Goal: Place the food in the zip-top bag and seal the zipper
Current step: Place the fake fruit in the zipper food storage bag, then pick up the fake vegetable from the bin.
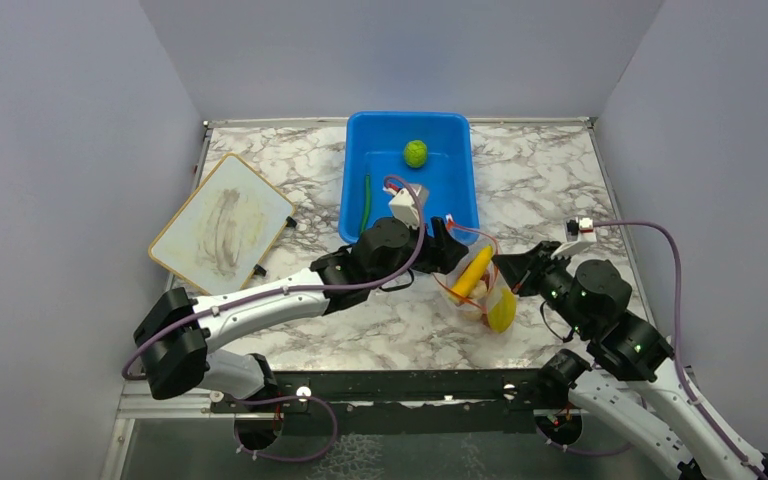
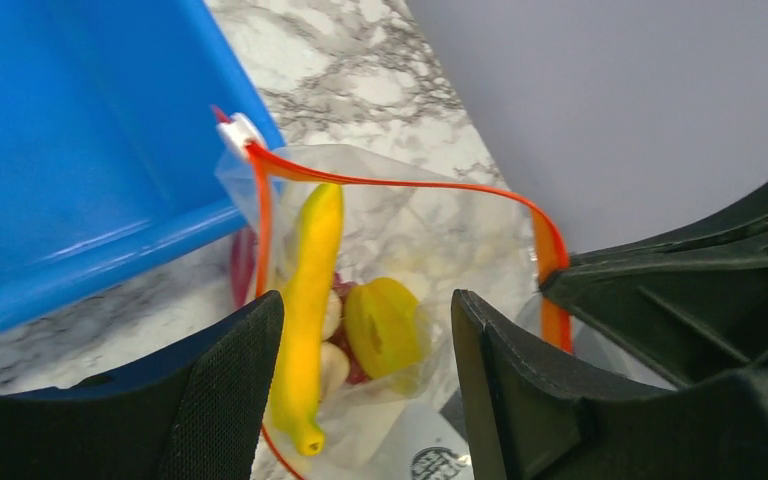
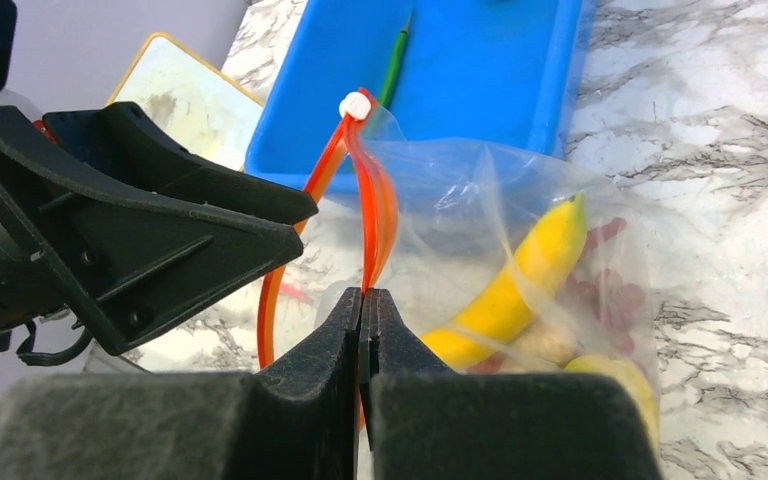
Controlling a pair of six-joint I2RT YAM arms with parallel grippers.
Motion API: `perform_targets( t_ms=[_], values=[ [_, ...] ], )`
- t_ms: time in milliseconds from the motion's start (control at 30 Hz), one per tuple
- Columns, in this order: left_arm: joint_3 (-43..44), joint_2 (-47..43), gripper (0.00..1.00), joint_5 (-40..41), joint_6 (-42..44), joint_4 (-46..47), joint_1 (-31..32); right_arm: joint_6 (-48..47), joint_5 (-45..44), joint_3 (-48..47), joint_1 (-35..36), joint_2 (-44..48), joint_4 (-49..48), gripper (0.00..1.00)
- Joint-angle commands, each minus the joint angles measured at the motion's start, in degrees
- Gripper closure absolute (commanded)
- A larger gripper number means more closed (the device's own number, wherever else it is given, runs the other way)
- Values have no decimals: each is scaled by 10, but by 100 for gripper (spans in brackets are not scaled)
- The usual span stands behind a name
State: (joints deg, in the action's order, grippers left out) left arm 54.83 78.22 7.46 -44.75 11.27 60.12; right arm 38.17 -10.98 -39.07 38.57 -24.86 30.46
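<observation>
The task looks more than half done. The bag (image 2: pixel 430 225) sits on the tabletop (image 1: pixel 560 180), just near of the blue tub (image 1: pixel 348 180) and right of centre, its mouth gaping. Inside it are the banana (image 2: pixel 307 300), the yellow starfruit (image 2: pixel 385 325), pale garlic (image 2: pixel 335 368) and something dark red underneath that is too hidden to name. The banana stands slanted, its upper end up at the mouth.

What is left: the lime (image 1: pixel 415 153) lies in the far part of the tub, well apart from the bag, and a thin green stick (image 1: pixel 366 200) lies along the tub's left side; whether that counts as food cannot be told. The zipper (image 2: pixel 400 183) is unsealed, its two orange strips spread wide, with the white slider (image 2: pixel 237 130) parked at the corner next to the tub.

The left end effector (image 2: pixel 366 295) hangs over the open mouth with its jaws apart and nothing gripped. The banana is just below, beside its left finger, and the starfruit lies below the gap.

The right end effector (image 3: pixel 362 300) is closed, pinching the zipper strip on the bag's right side and holding the mouth up. The bag's contents lie just beyond its fingertips.
</observation>
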Motion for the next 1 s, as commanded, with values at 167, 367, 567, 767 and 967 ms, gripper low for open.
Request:
perform_targets(
  t_ms=[167,367,567,767,967],
  values=[
    [40,0,31,54,89,-117,3,-23,-14,-21,3,3,17,99],
    [70,32,25,49,111,-140,2,-28,-8,-26,3,-2,22,99],
    [98,11,24,59,133,-169,2,-29,-22,-33,2,5,35,99],
    [106,-14,29,46,150,-168,1,-27,-53,-48,3,9,50,99],
    [122,-12,29,96,208,-190,-7,-33,-65,-56,3,16,54,99]
  ],
)
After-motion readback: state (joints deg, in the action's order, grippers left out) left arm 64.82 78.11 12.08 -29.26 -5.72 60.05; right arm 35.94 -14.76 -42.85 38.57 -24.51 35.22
